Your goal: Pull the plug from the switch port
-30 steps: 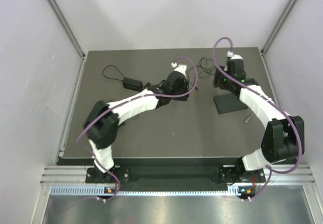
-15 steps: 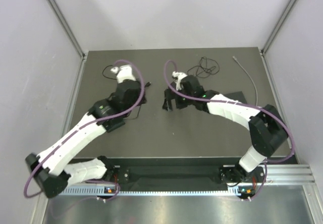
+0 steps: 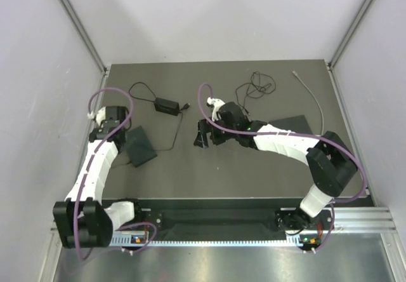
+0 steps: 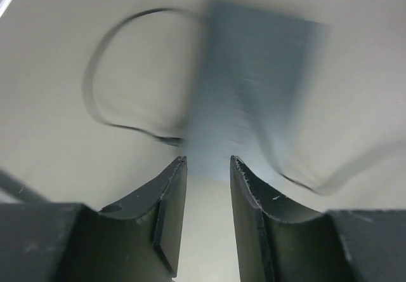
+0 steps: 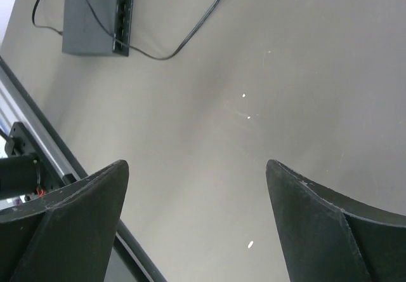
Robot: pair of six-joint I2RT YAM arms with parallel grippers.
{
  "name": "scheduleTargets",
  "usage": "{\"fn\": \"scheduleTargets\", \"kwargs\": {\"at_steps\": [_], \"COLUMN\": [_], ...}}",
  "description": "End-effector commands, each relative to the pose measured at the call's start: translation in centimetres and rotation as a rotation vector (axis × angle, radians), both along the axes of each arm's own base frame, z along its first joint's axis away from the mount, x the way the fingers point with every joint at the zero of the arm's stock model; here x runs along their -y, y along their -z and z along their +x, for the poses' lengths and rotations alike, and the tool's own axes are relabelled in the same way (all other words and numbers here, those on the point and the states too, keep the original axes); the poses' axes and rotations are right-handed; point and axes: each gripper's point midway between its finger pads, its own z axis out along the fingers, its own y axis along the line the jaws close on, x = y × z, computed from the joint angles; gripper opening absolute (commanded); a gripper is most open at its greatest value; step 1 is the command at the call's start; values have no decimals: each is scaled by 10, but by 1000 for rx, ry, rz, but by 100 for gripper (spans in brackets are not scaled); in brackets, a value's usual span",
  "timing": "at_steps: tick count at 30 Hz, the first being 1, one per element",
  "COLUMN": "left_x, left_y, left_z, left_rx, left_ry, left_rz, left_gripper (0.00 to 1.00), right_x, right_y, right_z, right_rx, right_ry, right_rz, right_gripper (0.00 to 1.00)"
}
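The switch (image 3: 141, 145) is a flat dark box on the left of the table. It also shows in the right wrist view (image 5: 94, 14) and, blurred, in the left wrist view (image 4: 254, 85). A black cable's plug (image 5: 117, 38) sits in a port on its side, which in the top view is its left edge. My left gripper (image 3: 119, 134) is just left of the switch. Its jaws (image 4: 208, 161) are a narrow gap apart and empty. My right gripper (image 3: 203, 136) hovers at mid-table, right of the switch. It is wide open and empty (image 5: 196, 164).
A black power adapter (image 3: 166, 105) lies behind the switch, its cable looping to the switch. A tangle of black cable (image 3: 255, 84) and a grey cable (image 3: 311, 94) lie at the back right. A dark flat box (image 3: 299, 122) is partly under the right arm.
My left arm has swung from the table's middle to the left side beside the switch. My right gripper has moved from the back right to mid-table, then a little further left.
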Motion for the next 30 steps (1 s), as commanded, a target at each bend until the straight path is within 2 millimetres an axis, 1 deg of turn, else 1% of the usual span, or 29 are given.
{"fn": "scheduleTargets", "kwargs": {"at_steps": [1,2,3,4,6,7,10,11,12,14,15,16,17,18,19,23,25,28,29,30], "left_x": [-21,-28,-41,-46,-58,-55,-56,-55,-54,-49,-46,-43,-42,-41,-41,-30,-22,-6,3,5], "left_y": [28,29,31,37,41,44,56,60,70,78,87,89,95,97,99,100,102,104,108,110], "left_z": [-14,-13,-15,-18,-16,-12,1,4,7,16,17,21,21,22,22,29,31,41,43,47], "left_rx": [-67,-52,-45,-52,-33,-21,-18,-21,-45,-43,-69,-69,-87,-89,-87,-33,-38,-33,-47,-49], "left_ry": [-89,-119,-171,-193,-246,-254,-278,-279,-278,-280,-279,-279,-285,-290,-305,-294,-270,-193,-160,-138], "left_rz": [-96,-89,-74,-73,-89,-119,-147,-159,-175,-215,-238,-255,-265,-274,-283,-338,-351,-366,-364,-355], "left_gripper": [38,38,38,37,32,30,18,15,10,7,3,2,2,0,0,0,0,0,0,0], "right_x": [-8,-8,-6,-4,-2,-1,0,2,2,5,6,7,8,9,11,14,14,10,9,8], "right_y": [-28,-29,-28,-30,-32,-33,-37,-37,-38,-37,-37,-35,-35,-34,-34,-29,-27,-23,-23,-25], "right_z": [-11,-12,-13,-14,-17,-19,-22,-22,-22,-24,-24,-26,-26,-27,-27,-28,-26,-22,-22,-20], "right_rx": [54,57,60,65,70,75,90,92,98,99,100,101,101,102,101,103,104,95,94,100], "right_ry": [-53,-55,-59,-59,-69,-75,-88,-86,-88,-88,-85,-86,-84,-84,-81,-76,-72,-74,-76,-76], "right_rz": [78,83,79,81,83,86,93,92,93,88,87,85,84,82,81,65,59,47,46,47], "right_gripper": [89,89,89,89,89,89,89,89,89,89,89,89,89,89,89,90,90,90,90,90]}}
